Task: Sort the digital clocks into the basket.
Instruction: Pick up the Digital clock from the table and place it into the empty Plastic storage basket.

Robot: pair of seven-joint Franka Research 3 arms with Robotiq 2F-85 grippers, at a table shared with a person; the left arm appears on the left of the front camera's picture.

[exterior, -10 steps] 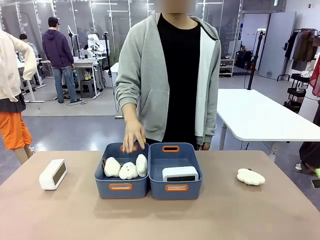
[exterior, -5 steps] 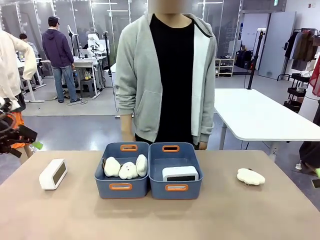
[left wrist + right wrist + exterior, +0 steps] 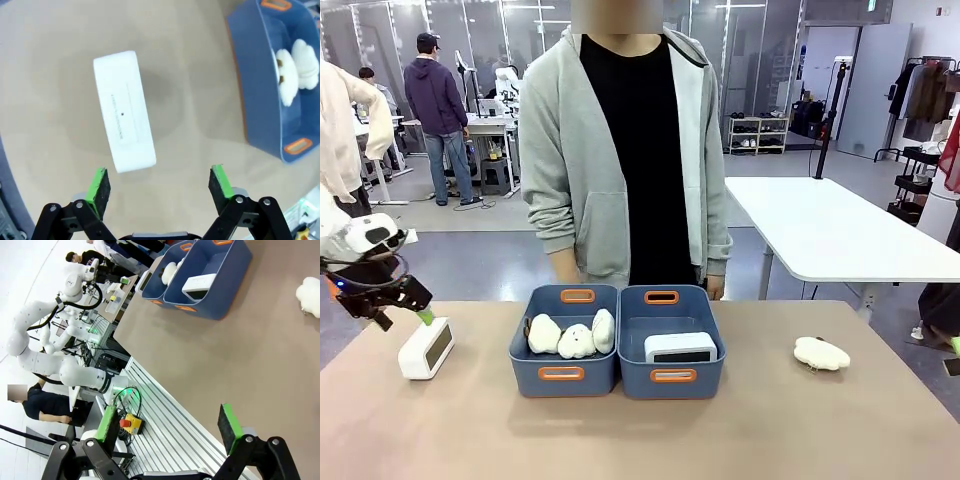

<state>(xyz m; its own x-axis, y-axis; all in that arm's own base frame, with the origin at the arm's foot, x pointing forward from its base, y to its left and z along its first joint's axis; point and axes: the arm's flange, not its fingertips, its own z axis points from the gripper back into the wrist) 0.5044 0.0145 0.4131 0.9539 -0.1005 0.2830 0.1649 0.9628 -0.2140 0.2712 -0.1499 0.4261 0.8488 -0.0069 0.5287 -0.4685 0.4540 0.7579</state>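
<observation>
One white digital clock [image 3: 426, 348] stands on the table at the left; in the left wrist view this clock [image 3: 125, 112] lies just beyond and between my fingers. My left gripper [image 3: 402, 314] hovers open just above and left of it, apart from it, and the left gripper [image 3: 159, 185] holds nothing. A second clock [image 3: 681, 347] lies inside the right slate-blue basket [image 3: 670, 382]. My right gripper [image 3: 169, 426] is open and empty, hanging off the table's near edge, far from the basket [image 3: 210, 307] and the clock [image 3: 200, 286] in it.
The left twin bin [image 3: 562, 382] holds three cream plush toys [image 3: 575, 340]. Another plush toy [image 3: 821, 353] lies on the table at the right. A person [image 3: 625, 150] stands at the far edge behind the bins, hands down.
My left arm has come in from the left and moved down toward the clock on the table. The person pulled a hand off the left bin's rim and stepped left.
</observation>
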